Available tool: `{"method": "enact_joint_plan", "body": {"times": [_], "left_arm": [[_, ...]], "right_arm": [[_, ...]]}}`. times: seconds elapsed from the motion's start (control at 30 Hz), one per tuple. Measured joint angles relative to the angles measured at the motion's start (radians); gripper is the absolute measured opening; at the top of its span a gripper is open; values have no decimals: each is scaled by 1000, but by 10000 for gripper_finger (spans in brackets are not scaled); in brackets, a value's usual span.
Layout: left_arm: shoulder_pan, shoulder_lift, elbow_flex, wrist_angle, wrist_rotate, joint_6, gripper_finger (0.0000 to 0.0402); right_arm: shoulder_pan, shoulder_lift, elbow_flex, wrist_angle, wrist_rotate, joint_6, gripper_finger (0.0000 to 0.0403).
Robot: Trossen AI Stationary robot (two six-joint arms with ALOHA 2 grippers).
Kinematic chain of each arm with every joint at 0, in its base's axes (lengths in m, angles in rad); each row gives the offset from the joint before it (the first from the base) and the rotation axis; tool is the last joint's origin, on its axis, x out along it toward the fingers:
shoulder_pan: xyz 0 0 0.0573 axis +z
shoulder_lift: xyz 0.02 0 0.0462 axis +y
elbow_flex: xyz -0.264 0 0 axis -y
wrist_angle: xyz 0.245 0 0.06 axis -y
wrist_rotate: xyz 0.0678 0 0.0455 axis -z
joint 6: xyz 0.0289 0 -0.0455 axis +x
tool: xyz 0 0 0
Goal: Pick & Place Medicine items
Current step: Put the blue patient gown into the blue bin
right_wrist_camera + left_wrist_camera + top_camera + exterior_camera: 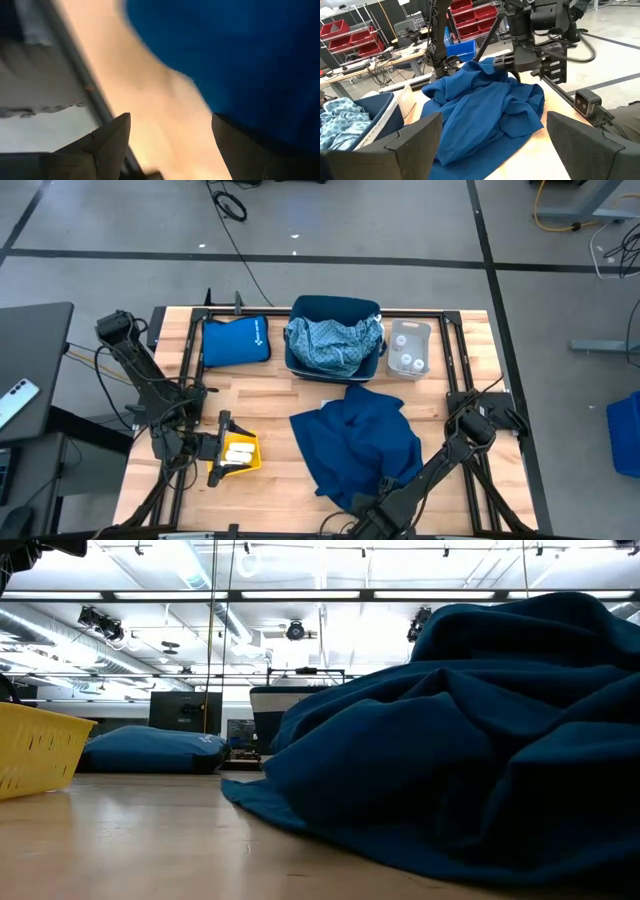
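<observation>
my left jaws (pixel 222 446) hang over the near-left part of the wooden surface (pixel 275 480), right at the edge of the small yellow tray (pixel 236 468), and from my left wrist i see my two dark fingers (pixel 410 145) spread wide apart with nothing between them. three cream-white oblong packs (pixel 238 453) lie side by side inside that tray, just beside my left fingertips. farther back on the right side, a clear plastic container (pixel 409 347) holds small round whitish bottles (pixel 408 362), well apart from the tray. between them, at the back middle, a blue bin (pixel 333 312) is stuffed with a patterned light-blue cloth (pixel 334 343), and a flat blue pouch (pixel 234 341) lies to the left of it. a large dark blue cloth (pixel 360 442) sits crumpled across the middle of the surface; in the low view it fills most of the right side, with the yellow tray's wall showing at the far left. my right jaws (pixel 372 525) are down at the near edge, by the near hem of that dark blue cloth, and my right wrist view shows both fingers (pixel 107 142) held open over bare wood beside the cloth, gripping nothing.
</observation>
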Motion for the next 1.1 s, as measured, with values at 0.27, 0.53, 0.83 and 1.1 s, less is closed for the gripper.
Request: {"method": "enact_joint_plan", "body": {"times": [0.27, 0.53, 0.83, 1.1], "left_arm": [[-1, 0, 0, -3, 30, -3, 362], [-1, 0, 0, -23, 34, -15, 362], [-1, 0, 0, -23, 32, -7, 362], [0, 0, 0, -22, 32, -8, 362]], "right_arm": [[2, 21, -36, -183, -136, 162, 352], [42, 18, -142, -178, -200, 45, 377], [22, 20, -149, -155, -235, 150, 353], [-5, 21, -150, -105, -241, 146, 353]]}}
